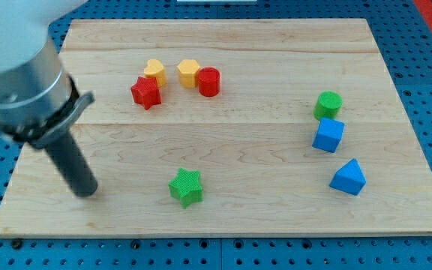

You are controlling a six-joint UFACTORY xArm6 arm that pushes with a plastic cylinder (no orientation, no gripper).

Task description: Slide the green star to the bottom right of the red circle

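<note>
The green star (186,187) lies near the view's bottom, a little left of centre on the wooden board. The red circle (208,81) stands near the view's top centre, well above the star. My tip (87,191) rests on the board at the lower left, a fair distance to the left of the green star and apart from it.
A red star (146,92), a yellow heart (155,70) and a yellow hexagon (189,73) cluster left of the red circle. At the view's right stand a green circle (328,104), a blue cube (328,136) and a blue triangle (349,178). The board's edge (201,234) runs along the bottom.
</note>
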